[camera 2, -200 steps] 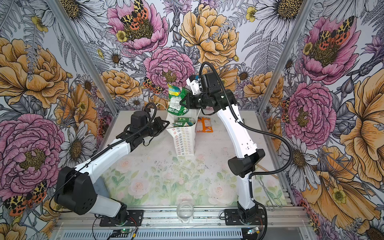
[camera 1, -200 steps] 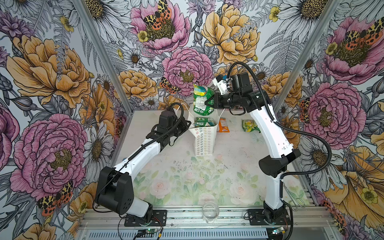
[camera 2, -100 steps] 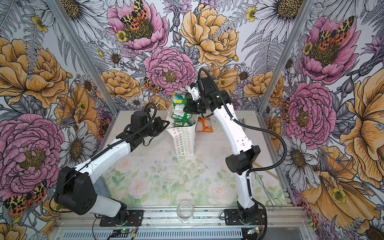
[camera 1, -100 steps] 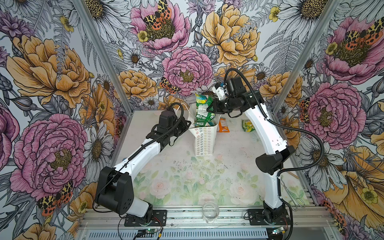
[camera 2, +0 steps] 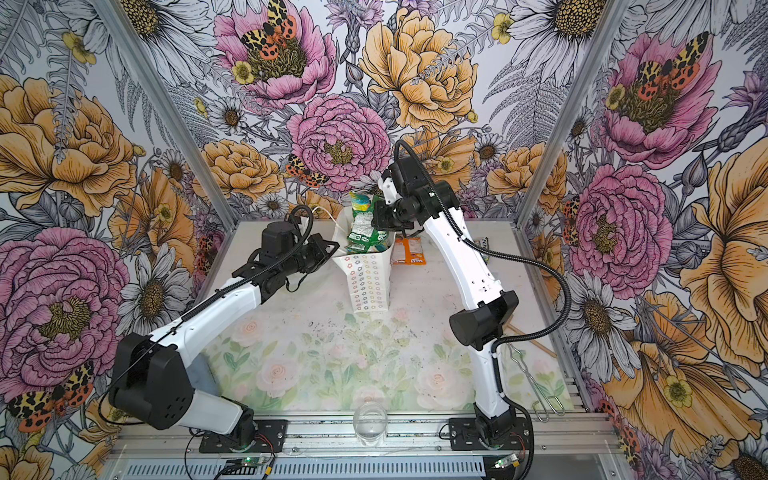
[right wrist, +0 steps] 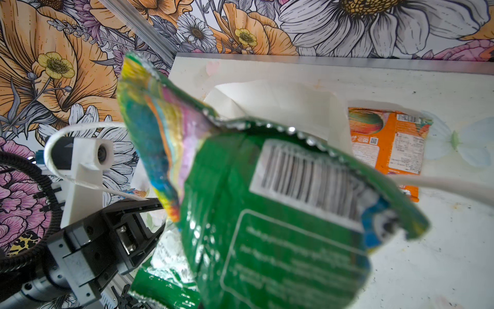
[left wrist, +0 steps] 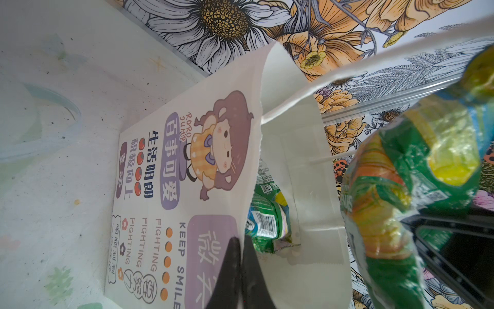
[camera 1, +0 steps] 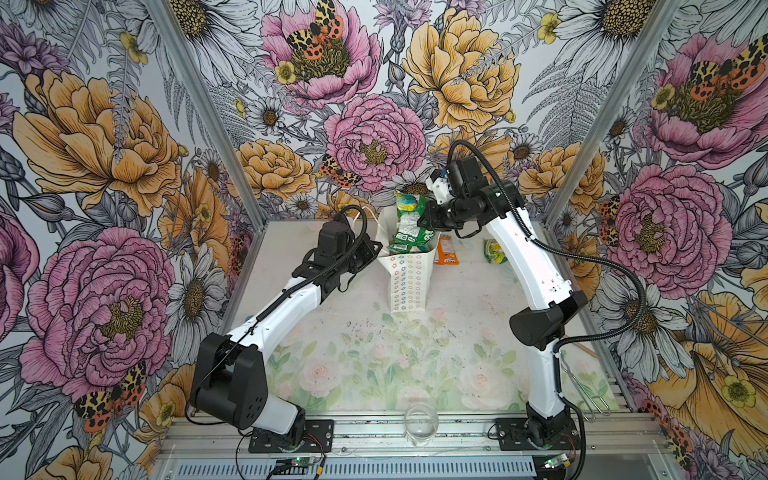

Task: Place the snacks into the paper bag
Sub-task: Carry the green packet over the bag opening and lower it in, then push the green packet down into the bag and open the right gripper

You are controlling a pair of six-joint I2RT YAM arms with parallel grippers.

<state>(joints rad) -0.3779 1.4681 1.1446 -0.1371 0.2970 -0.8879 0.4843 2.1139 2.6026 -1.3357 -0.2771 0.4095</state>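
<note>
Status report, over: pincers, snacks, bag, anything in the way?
Left pincer shut on paper bag rim. Right pincer shut on green packet, over the bag mouth. Orange packet lies outside, beside bag. Nothing in the way.

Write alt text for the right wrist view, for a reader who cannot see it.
A green packet, barcode showing, fills the view above the open white bag. The left gripper pinches the bag's rim, and an orange packet lies on the table beyond.

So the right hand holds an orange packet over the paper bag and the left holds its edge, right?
No, the packet in the right hand is green, not orange; the right wrist view shows it. The left hand does hold the paper bag's edge.
</note>
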